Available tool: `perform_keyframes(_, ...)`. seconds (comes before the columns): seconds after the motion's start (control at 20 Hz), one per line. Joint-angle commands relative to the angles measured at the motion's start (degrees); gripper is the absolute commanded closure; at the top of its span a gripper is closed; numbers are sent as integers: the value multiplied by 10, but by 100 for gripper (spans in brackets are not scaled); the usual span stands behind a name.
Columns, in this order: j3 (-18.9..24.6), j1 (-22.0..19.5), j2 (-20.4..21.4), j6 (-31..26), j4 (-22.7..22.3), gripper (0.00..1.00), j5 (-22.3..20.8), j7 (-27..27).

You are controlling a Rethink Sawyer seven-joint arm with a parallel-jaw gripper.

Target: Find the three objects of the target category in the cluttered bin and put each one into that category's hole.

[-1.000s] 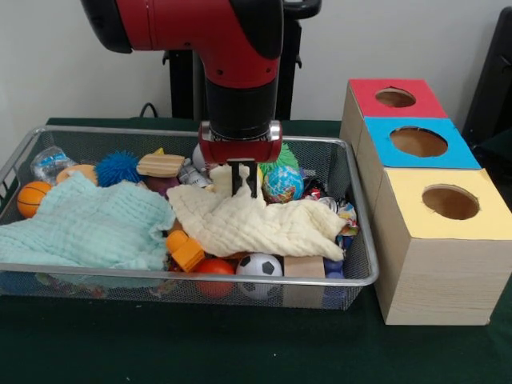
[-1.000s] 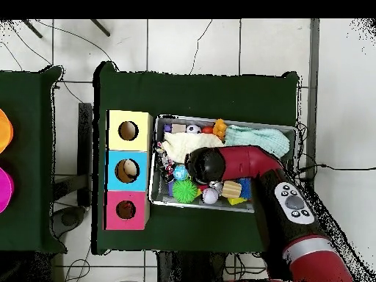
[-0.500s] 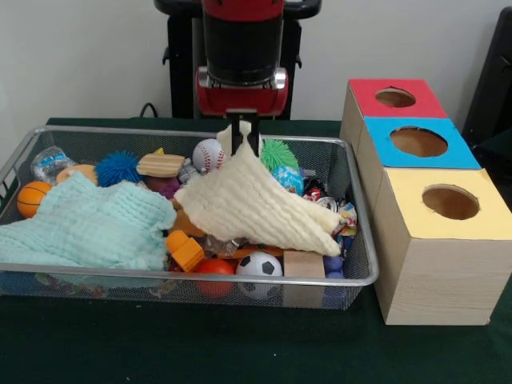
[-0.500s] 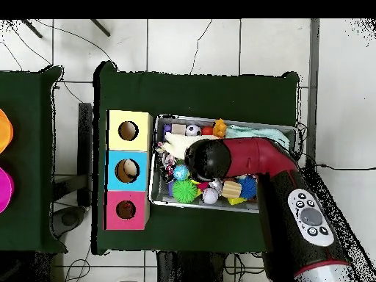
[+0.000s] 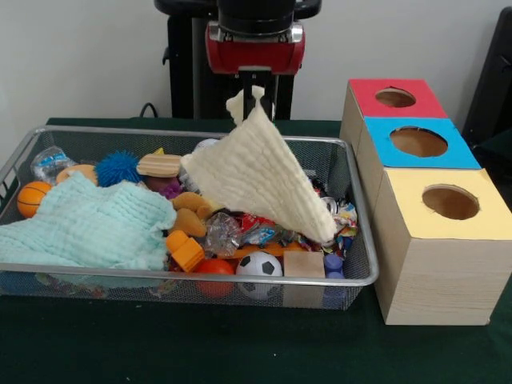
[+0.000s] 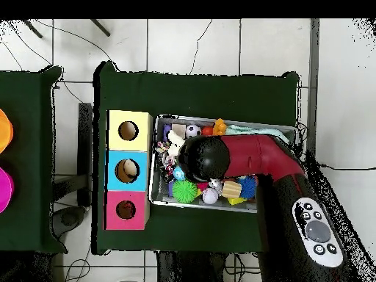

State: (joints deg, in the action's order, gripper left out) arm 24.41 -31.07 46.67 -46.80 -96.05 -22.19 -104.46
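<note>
The jaws of the gripper [image 5: 254,90] are closed on the top corner of a cream cloth [image 5: 260,174], which is held up above the wire bin [image 5: 362,240] so that it hangs in a slanted sheet, its lowest corner reaching down among the clutter near the bin's right end. Under the raised cloth a crinkled clear wrapper [image 5: 222,234] and a red wrapper [image 5: 260,226] are seen. At the bin's front wall a soccer ball [image 5: 258,266] lies between a red ball [image 5: 214,268] and a wooden block [image 5: 304,263], with an orange block [image 5: 186,250] just to the left. The left half of the bin is covered by a mint cloth [image 5: 84,226]; an orange ball [image 5: 32,198] sits at its left edge, and a blue spiky ball [image 5: 118,168] and a wooden piece [image 5: 161,165] are behind it. On the green surface [image 5: 240,344] beside the bin, three boxes are lined up, each with a round hole: yellow [image 5: 450,202], blue [image 5: 418,142] and red [image 5: 395,98]. In the overhead view the bin is largely hidden by the arm [image 6: 250,158], and something pale, perhaps an object, is seen in the blue box's hole [image 6: 127,171].
</note>
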Motion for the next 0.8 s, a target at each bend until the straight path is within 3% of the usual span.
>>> perform_keyframes(0.05, 36, 5, 62, -85, -98, 100, 46, 51)
perform_keyframes(0.5, 17, 36, 105, -127, -145, 100, 112, -4)
perform_keyframes(0.8, -2, 53, 116, -147, -159, 100, 132, -28)
